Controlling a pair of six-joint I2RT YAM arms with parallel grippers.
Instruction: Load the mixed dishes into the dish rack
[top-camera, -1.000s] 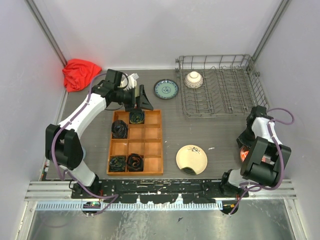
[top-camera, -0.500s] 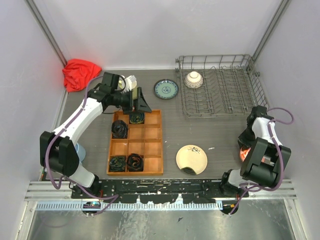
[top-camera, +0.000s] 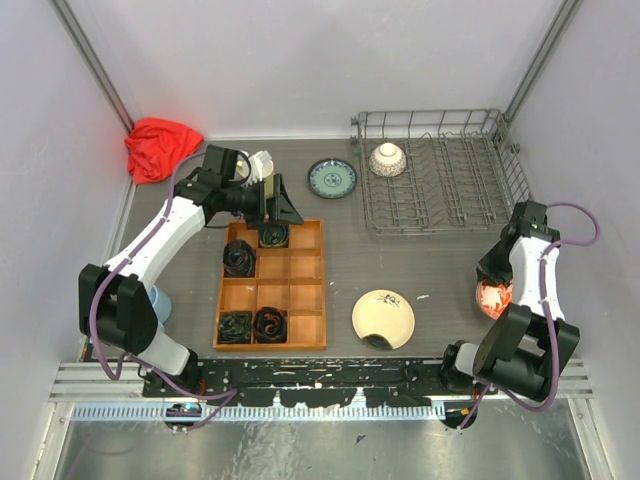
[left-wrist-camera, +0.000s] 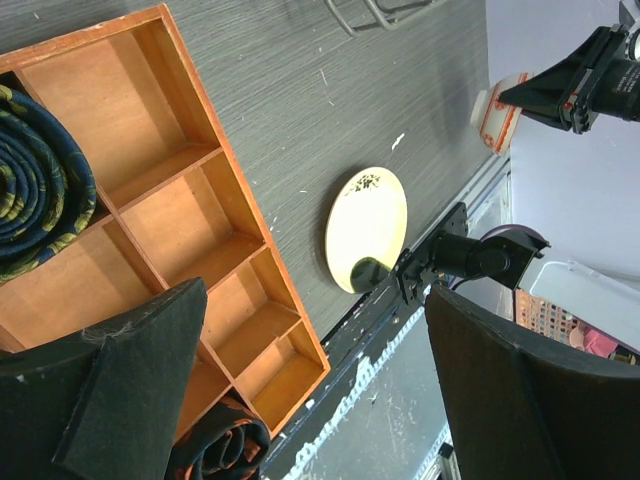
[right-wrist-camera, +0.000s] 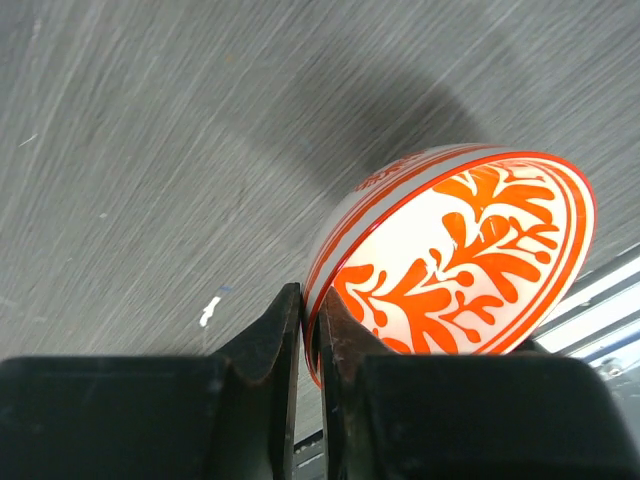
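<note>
While the dish rack (top-camera: 440, 170) holds one white-and-red bowl (top-camera: 387, 159) in its rear left corner and the wooden tray (top-camera: 305, 295) carries dark rolled cloths (top-camera: 240, 258) in four compartments, the second bowl (right-wrist-camera: 450, 270) is tipped on edge near the table's (top-camera: 420, 260) right side, in front of the rack. Since a second ago the right arm (top-camera: 530, 250) has stretched toward the rack, baring that bowl. The right pincer (right-wrist-camera: 310, 335) is clenched on its rim; the left pincer (left-wrist-camera: 320, 400) hangs released over the tray's far end.
</note>
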